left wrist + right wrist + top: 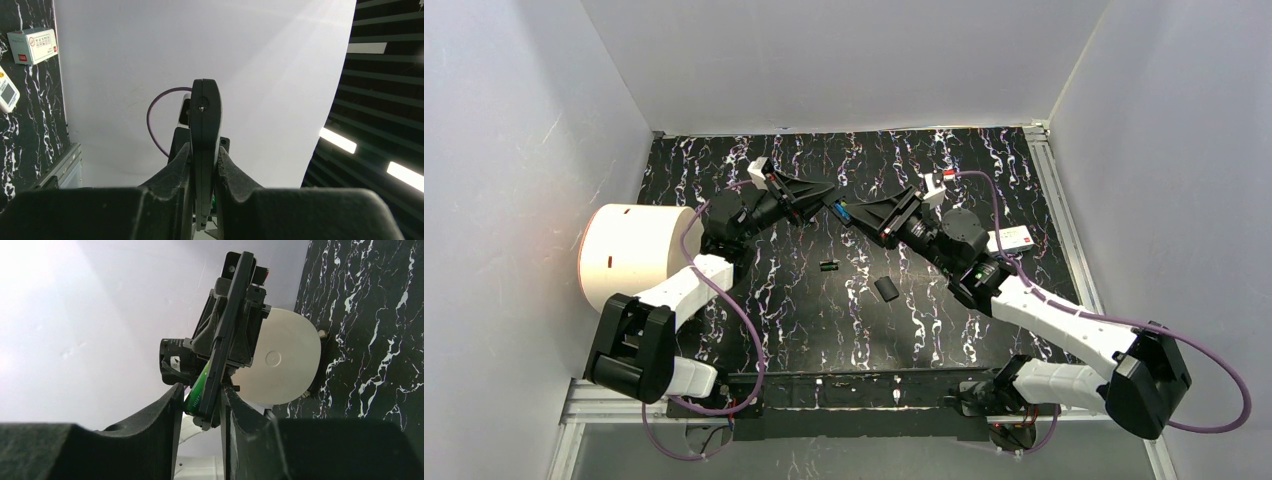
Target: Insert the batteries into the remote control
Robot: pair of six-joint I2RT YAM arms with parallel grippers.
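Left gripper (203, 152) clamps slim black plastic remote (204, 110) edge-on, off the table. Right gripper (201, 396) pinches green cylindrical cell (196, 386) against its bay. Best, likely: squeeze squarely, left rigid, so cell seats flat.

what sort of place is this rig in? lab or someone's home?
Likely a lab test cell, not a home: plain white panel walls box in a black marbled tabletop, with aluminium rail framing its edges.

My left arm (686, 285), right arm (1064, 322): white shells on long links, chunky black joint housings. Purple cable (749, 345) trails along each. Fingers (167, 182) matte black, thick, edges rough. I see white bracket (759, 170) at each wrist.
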